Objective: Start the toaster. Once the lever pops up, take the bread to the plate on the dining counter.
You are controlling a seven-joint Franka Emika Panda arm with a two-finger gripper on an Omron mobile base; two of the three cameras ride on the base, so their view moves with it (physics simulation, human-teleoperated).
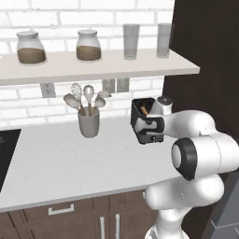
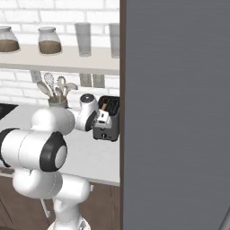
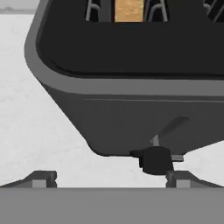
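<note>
I have the gripper (image 3: 111,178) released, fingers spread wide, right at the front of the toaster (image 1: 145,122), which sits on the tabletop (image 1: 70,163) near the utensil cup (image 1: 88,123). The bread (image 3: 128,10) sticks up from its slot.

You had a white brick wall (image 1: 28,105) behind the pale worktop (image 1: 70,163); above the worktop ran a shelf (image 1: 93,67) with jars (image 1: 31,48) and glasses (image 1: 131,41), dark drawers (image 1: 60,217) below.
</note>
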